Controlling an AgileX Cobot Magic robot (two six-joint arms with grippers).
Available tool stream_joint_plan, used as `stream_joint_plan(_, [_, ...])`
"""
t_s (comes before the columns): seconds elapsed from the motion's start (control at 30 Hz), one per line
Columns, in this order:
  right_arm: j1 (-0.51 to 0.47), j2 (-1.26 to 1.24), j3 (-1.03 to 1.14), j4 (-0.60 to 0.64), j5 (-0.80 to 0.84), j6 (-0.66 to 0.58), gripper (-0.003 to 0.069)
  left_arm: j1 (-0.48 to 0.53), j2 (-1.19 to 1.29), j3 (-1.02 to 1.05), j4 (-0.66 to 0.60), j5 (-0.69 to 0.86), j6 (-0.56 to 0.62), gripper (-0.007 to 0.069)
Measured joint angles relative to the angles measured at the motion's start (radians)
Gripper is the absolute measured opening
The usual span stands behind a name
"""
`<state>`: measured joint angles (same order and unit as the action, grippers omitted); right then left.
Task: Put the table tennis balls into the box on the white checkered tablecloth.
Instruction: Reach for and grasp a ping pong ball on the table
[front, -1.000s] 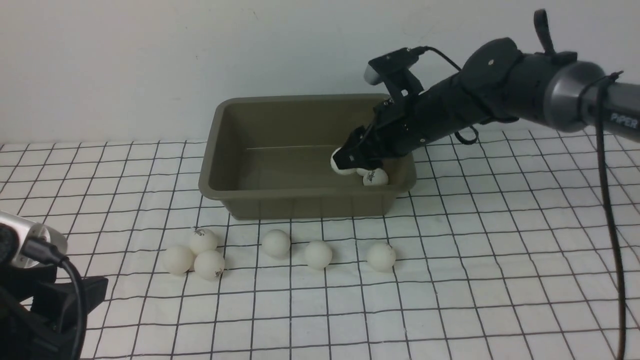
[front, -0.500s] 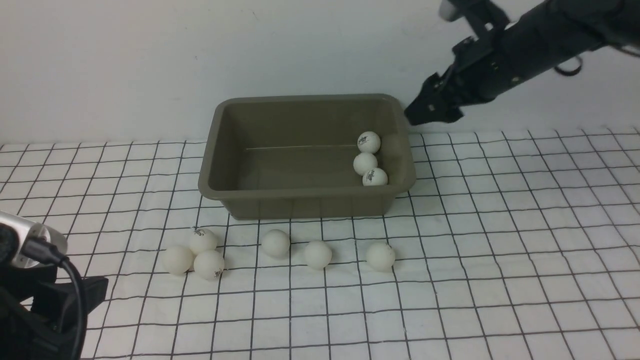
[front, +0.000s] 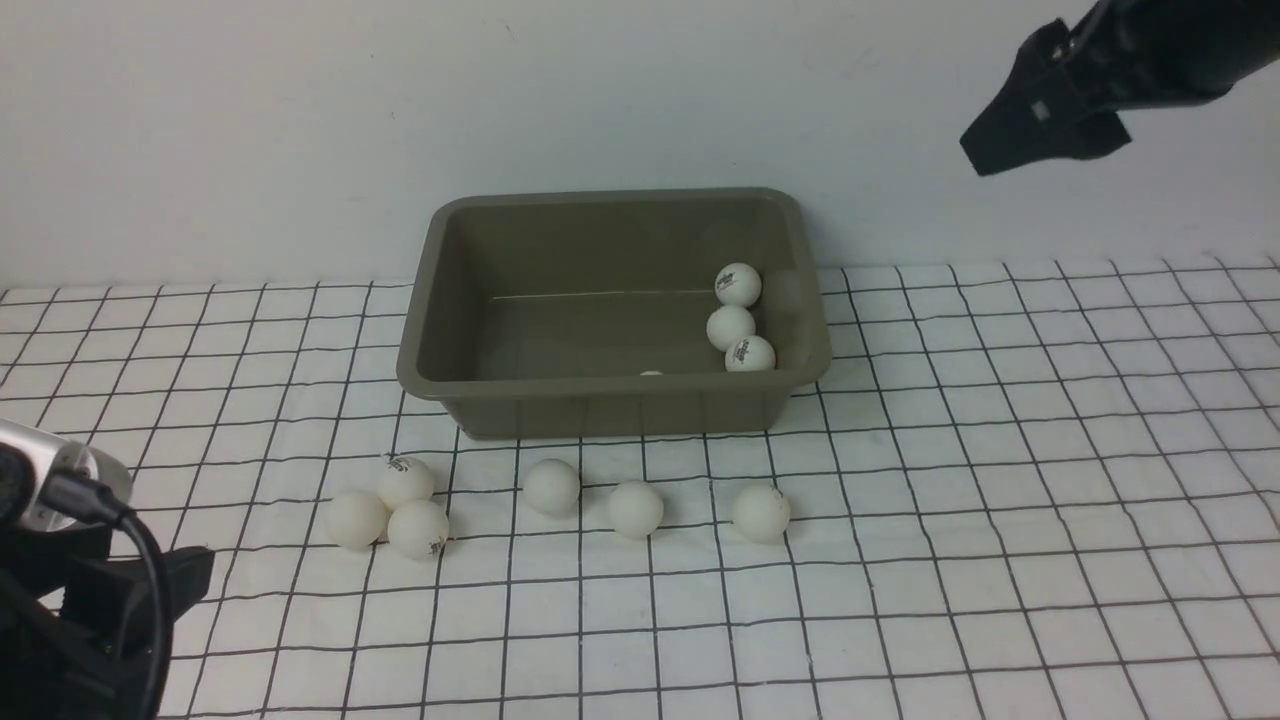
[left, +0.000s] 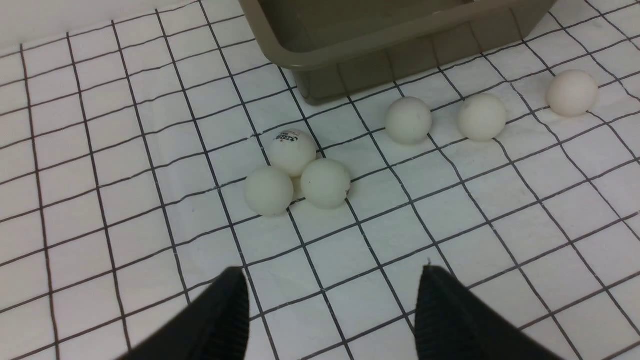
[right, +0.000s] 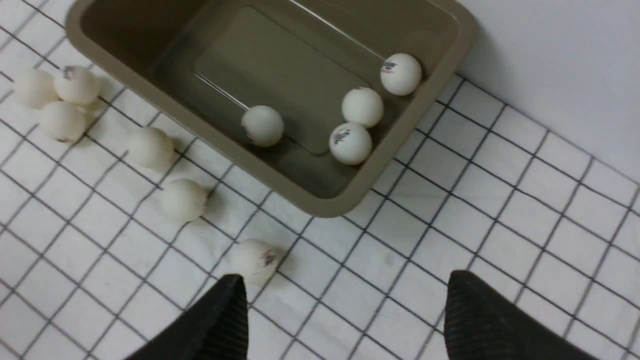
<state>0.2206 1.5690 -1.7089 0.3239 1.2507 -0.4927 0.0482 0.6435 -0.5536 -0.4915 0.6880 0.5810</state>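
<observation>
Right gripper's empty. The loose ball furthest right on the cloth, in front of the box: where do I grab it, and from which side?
Come straight down from above and close across the widest middle of that ball. It is a plain sphere sitting alone, apart from the next ball and the box, so there should be room on both sides.

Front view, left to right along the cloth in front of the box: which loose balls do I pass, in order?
Cluster's leftmost ball → lone ball → middle ball → rightmost ball. The cluster's upper ball and lower ball overlap sideways, so they are left out.
</observation>
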Motion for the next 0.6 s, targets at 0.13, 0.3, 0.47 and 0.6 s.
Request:
stream_joint_plan(0.13, [0.081, -0.024, 0.101, 0.039, 0.000, 0.039, 0.0475, 0.000, 0.000, 0.000, 0.000, -0.014, 0.000, 0.0405])
stream_joint_plan(0.3, [0.201, -0.024, 0.321, 0.032, -0.103, 0.069, 0.0475, 0.000, 0.000, 0.000, -0.001, -0.015, 0.000, 0.0405])
stream_joint_plan(0.47, [0.273, -0.024, 0.524, 0.028, -0.374, 0.103, 0.0475, 0.000, 0.000, 0.000, -0.002, -0.015, 0.000, 0.0405])
stream_joint_plan(0.6, [0.288, -0.007, 0.574, 0.029, -0.487, 0.106, 0.0475, 0.000, 0.000, 0.000, -0.002, -0.015, 0.000, 0.0405])
